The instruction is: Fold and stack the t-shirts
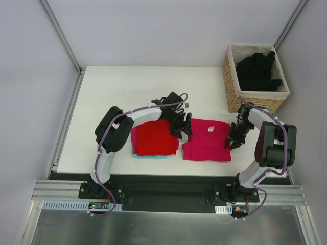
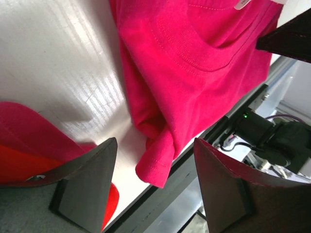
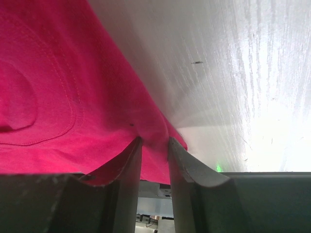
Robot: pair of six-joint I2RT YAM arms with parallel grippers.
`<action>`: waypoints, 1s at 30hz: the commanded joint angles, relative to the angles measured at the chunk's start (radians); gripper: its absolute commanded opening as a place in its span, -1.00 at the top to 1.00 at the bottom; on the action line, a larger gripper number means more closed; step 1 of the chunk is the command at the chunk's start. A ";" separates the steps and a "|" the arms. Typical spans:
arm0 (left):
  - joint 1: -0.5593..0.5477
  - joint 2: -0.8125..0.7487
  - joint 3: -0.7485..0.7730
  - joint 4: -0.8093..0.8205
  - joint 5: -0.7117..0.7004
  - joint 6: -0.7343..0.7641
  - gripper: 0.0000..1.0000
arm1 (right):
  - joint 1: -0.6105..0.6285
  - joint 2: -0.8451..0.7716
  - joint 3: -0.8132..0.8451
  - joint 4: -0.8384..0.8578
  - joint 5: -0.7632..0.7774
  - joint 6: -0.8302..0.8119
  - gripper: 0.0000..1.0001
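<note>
Magenta-pink t-shirt [image 1: 207, 140] lies folded on the table [image 1: 107, 97], just beside the red t-shirt [image 1: 153, 138]. The right gripper [image 3: 154, 143] pinches its right edge between nearly closed fingers; the left gripper [image 2: 155, 143] hangs wide open and empty above its left edge.

Wide-open left hand [image 2: 155, 141] above hem of magenta-pink t-shirt [image 2: 194, 68] on white table [image 2: 58, 63], red t-shirt [image 2: 19, 167] at lower left
</note>
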 commanded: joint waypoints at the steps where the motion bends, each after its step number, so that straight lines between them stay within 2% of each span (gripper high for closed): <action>1: -0.039 0.036 0.085 -0.099 -0.108 0.055 -0.27 | -0.014 -0.017 0.030 -0.037 -0.016 -0.038 0.39; 4: -0.068 0.042 0.099 -0.108 -0.166 0.079 -0.26 | -0.021 -0.023 0.021 -0.035 -0.019 -0.045 0.39; 12: -0.086 0.068 0.065 -0.113 -0.215 0.079 -0.20 | -0.049 -0.035 -0.005 -0.026 -0.032 -0.059 0.40; 24: -0.124 0.148 0.145 -0.114 -0.157 0.053 -0.09 | -0.058 -0.023 -0.005 -0.023 -0.066 -0.058 0.41; 30: -0.129 0.154 0.148 -0.113 -0.146 0.046 -0.04 | -0.058 -0.009 -0.011 -0.038 -0.026 -0.068 0.40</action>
